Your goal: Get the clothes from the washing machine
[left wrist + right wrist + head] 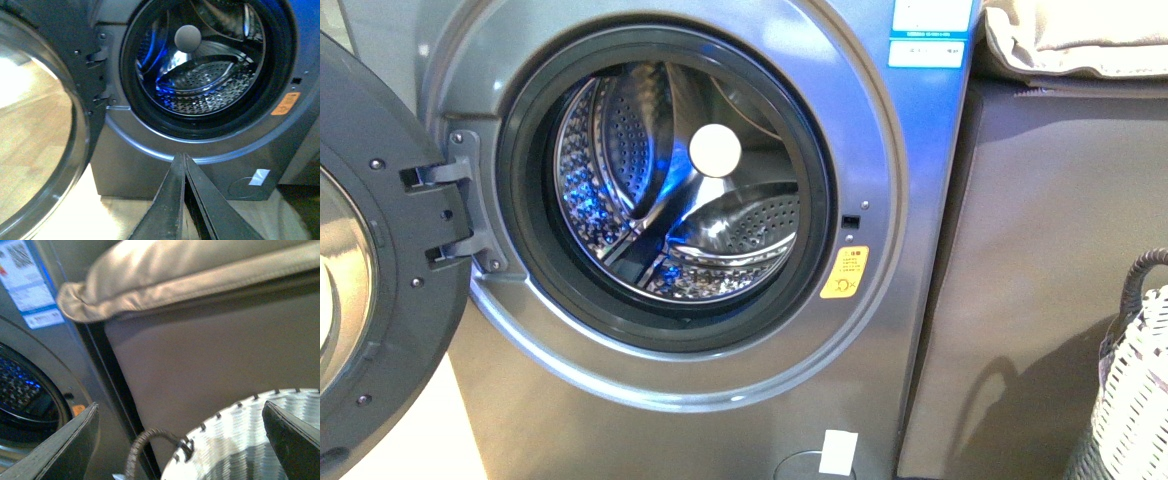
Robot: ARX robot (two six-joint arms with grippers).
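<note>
Front view: washing machine (720, 330) filling centre frame, door (380, 270) swung open at left, steel drum (680, 190) showing no clothes. Left wrist view only: left pincer (184, 165) pressed shut, empty, lower centre, below the porthole. Right wrist view only: right pincer (180, 435) spread wide above woven basket (240, 445), beige cushion (165, 275) at top.

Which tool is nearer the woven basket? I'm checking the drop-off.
Right. The right tool hangs open just above the basket; the left tool faces the washing machine.
</note>
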